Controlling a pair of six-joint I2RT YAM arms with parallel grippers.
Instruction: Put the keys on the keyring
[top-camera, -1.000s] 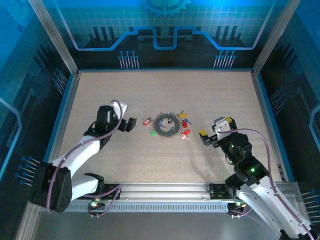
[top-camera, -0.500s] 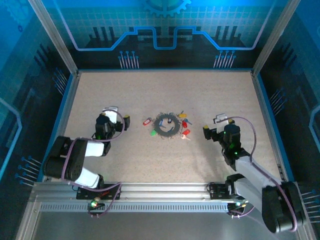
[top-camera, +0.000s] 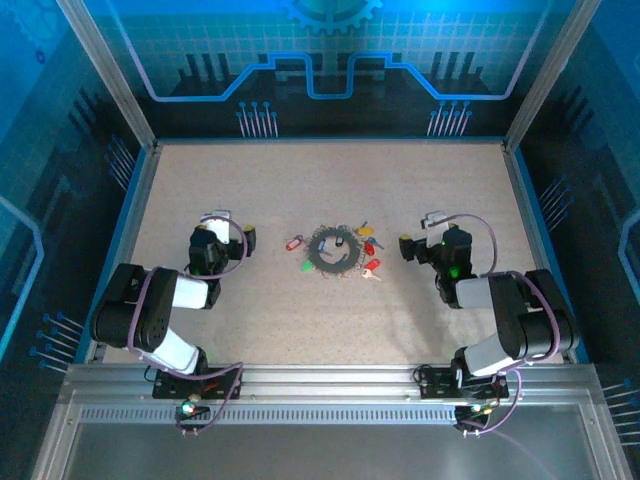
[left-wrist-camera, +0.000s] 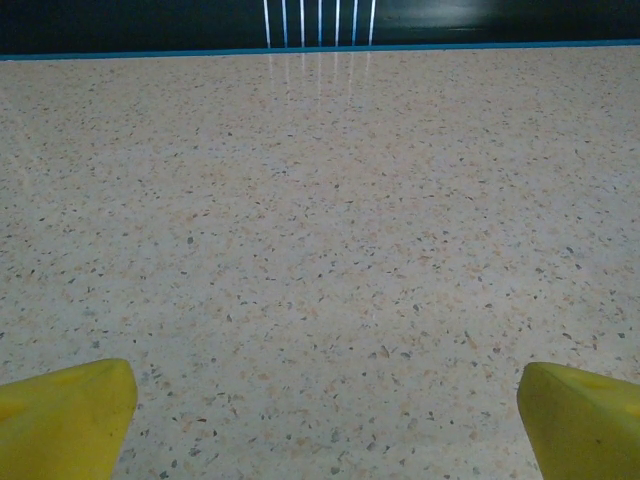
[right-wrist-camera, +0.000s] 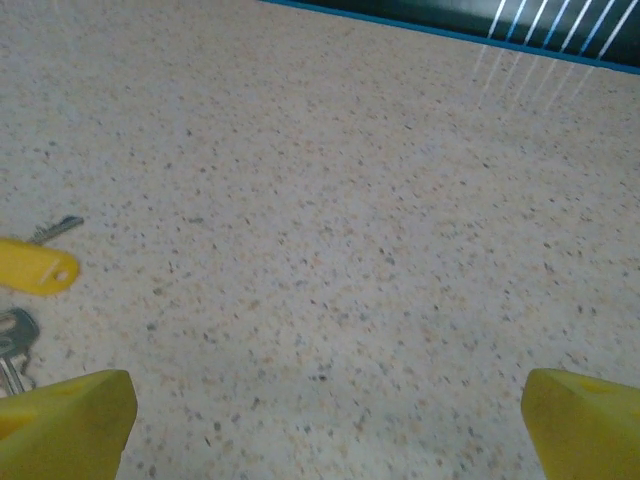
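Okay, I see left gripper (left-wrist-camera: 320, 415) and right gripper (right-wrist-camera: 325, 415) both spread wide, empty; keys (right-wrist-camera: 32, 266) lie just left of the right one.

Saw a speckled beige tabletop (top-camera: 330, 190), edged at the far side and along both flanks by a thin blue strip (top-camera: 330, 139). Noted slanted aluminium posts (top-camera: 108, 70) rising from the two far corners. Behind them, found a dark back panel (top-camera: 330, 60) printed with blue circuit-like lines and two clusters of white pins (top-camera: 256, 120). Along the near edge, saw a grooved metal rail (top-camera: 330, 385). In the left wrist view, caught the pins faintly mirrored on the tabletop's far edge.
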